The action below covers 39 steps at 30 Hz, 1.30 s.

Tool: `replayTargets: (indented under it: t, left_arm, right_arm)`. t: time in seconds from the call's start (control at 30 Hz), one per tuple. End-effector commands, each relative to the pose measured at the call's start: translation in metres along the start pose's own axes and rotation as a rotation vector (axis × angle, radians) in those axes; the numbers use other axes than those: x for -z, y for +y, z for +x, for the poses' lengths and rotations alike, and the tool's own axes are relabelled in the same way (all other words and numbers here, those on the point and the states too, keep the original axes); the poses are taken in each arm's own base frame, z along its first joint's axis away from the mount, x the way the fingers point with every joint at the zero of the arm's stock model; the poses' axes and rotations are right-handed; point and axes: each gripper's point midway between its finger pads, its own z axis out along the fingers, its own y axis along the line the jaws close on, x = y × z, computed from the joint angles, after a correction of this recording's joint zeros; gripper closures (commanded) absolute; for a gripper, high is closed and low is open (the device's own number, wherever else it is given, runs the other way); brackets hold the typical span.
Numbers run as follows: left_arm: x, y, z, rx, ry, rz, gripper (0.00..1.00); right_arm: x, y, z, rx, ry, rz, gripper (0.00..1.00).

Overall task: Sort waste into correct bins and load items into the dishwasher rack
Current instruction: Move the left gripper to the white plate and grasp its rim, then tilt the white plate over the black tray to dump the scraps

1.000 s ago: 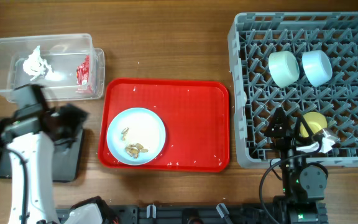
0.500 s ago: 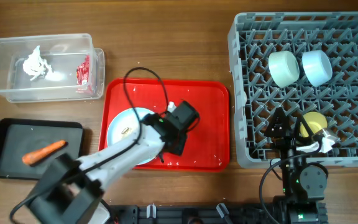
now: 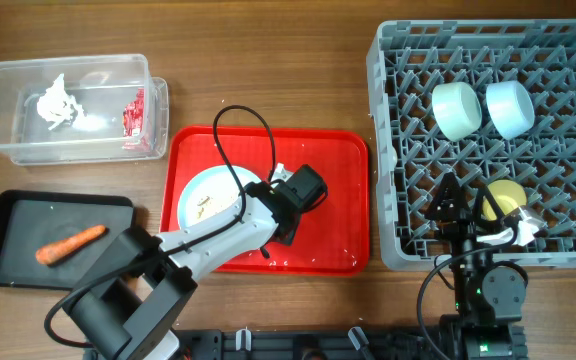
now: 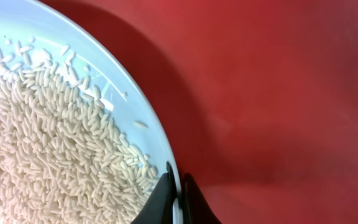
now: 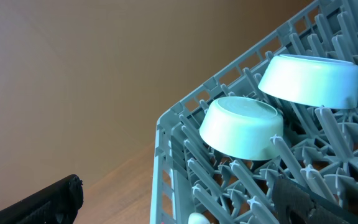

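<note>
My left gripper (image 3: 268, 205) reaches over the red tray (image 3: 318, 160) and is shut on the right rim of the round pale blue plate (image 3: 208, 190). In the left wrist view the jaws (image 4: 178, 194) pinch that plate (image 4: 126, 81) at its rim, beside a heap of white rice grains (image 4: 42, 143). Brownish scraps (image 3: 204, 208) lie on the plate. My right gripper (image 3: 468, 222) hangs open over the front edge of the dishwasher rack (image 3: 568, 60), with nothing between its fingers (image 5: 48, 199). The mint green bowl (image 3: 456, 110), light blue bowl (image 3: 509, 107), yellow cup (image 3: 508, 195) and white spoon (image 3: 516, 233) sit in the rack.
At the back left, the clear tub (image 3: 8, 140) holds crumpled tissue (image 3: 58, 103) and the red-and-white wrapper (image 3: 134, 115). The black tray (image 3: 8, 220) at the front left holds the carrot piece (image 3: 70, 243). A black cable (image 3: 238, 120) loops above the red tray.
My left arm has swung right from the black tray to the red tray and shut on the plate's rim. The carrot now lies in the black tray. The right arm has not moved.
</note>
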Motion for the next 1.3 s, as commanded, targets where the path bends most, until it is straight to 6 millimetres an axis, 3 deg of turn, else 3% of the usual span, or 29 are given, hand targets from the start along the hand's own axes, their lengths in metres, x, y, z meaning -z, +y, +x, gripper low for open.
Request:
replayTargets:
  t: [0.0, 0.2, 0.37, 0.57, 0.67, 0.87, 1.17, 1.27]
  left_arm:
    - [0.004, 0.013, -0.007, 0.070, -0.026, -0.079, 0.96]
    - [0.055, 0.034, -0.017, 0.161, -0.039, -0.090, 0.96]
    - [0.081, 0.057, -0.023, 0.260, -0.080, -0.074, 0.96]
    - [0.113, 0.091, -0.012, 0.334, -0.090, -0.081, 0.96]
    - [0.125, 0.120, 0.001, 0.416, -0.076, -0.100, 0.96]
    - [0.123, 0.169, 0.009, 0.649, -0.031, 0.052, 0.96]
    - [0.122, 0.214, 0.019, 0.813, -0.059, 0.330, 0.96]
    - [0.133, 0.228, 0.017, 0.867, -0.144, 0.465, 0.96]
  right_arm:
    - [0.000, 0.001, -0.001, -0.011, -0.005, -0.009, 0.00]
    - [0.000, 0.001, -0.001, -0.011, -0.005, -0.009, 0.00]
    - [0.000, 0.001, -0.001, -0.011, -0.005, -0.009, 0.00]
    - [0.000, 0.001, -0.001, -0.011, -0.005, -0.009, 0.00]
    - [0.000, 0.001, -0.001, -0.012, -0.005, -0.009, 0.00]
    - [0.000, 0.001, -0.001, -0.011, -0.005, -0.009, 0.00]
    - [0.000, 0.001, -0.001, -0.011, -0.005, -0.009, 0.00]
    - [0.000, 0.001, -0.001, -0.012, -0.005, -0.009, 0.00]
